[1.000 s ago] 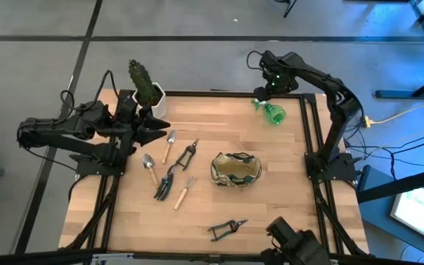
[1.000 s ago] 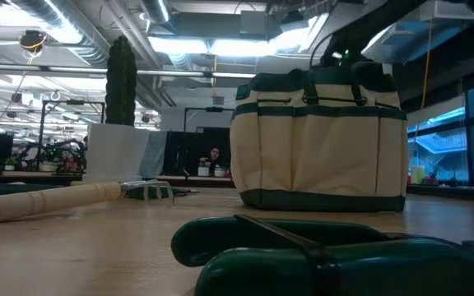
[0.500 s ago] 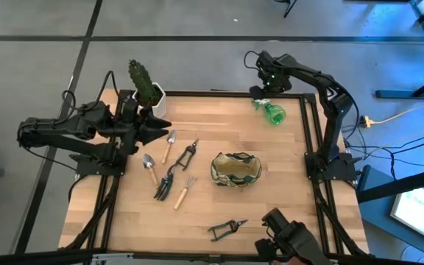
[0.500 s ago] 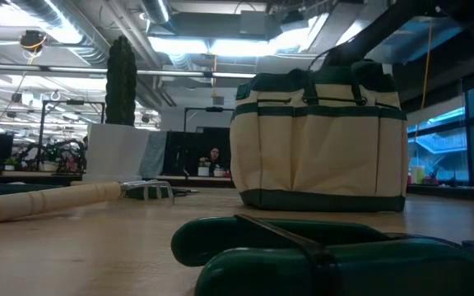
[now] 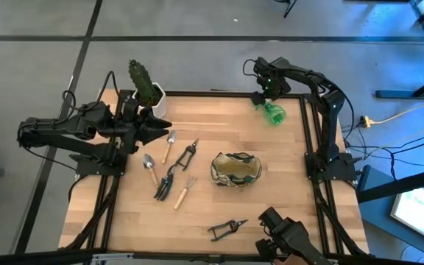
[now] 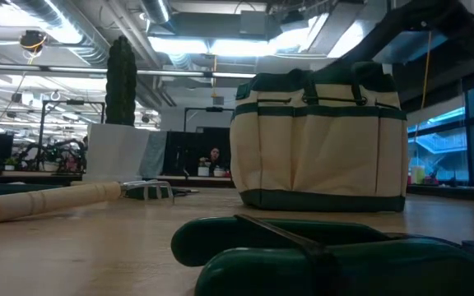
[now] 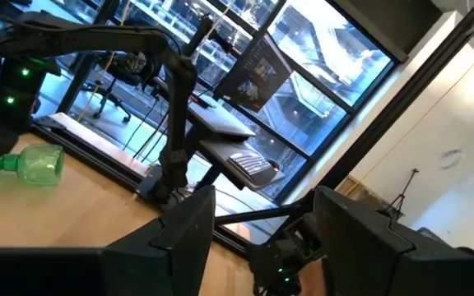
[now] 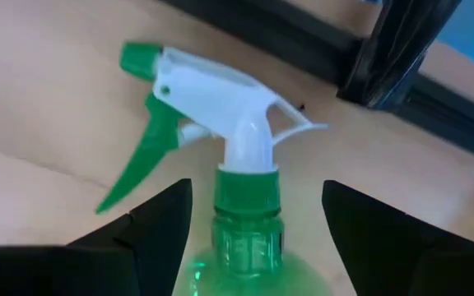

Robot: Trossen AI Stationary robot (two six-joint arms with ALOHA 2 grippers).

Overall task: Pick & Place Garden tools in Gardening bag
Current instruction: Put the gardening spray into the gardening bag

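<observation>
The green spray bottle (image 5: 274, 112) lies on its side near the table's far right corner. My right gripper (image 5: 265, 93) points down over its white trigger head. In the right wrist view the open fingers stand either side of the bottle's neck (image 8: 246, 215), with a gap on each side. The gardening bag (image 5: 235, 168) stands mouth up right of the table's middle. Trowels (image 5: 169, 143), shears (image 5: 186, 154) and a wooden-handled fork (image 5: 183, 193) lie left of it. My left gripper (image 5: 158, 131) hovers open and level by the tools.
A cactus in a white pot (image 5: 147, 91) stands at the far left corner, just behind my left arm. Black pruning shears (image 5: 227, 230) lie near the front edge. Dark frame rails (image 5: 305, 125) run along the table's right side, close to the bottle.
My right gripper has come down toward the spray bottle, staying open and pointing down. The bottle, the bag and the other tools lie where they were.
</observation>
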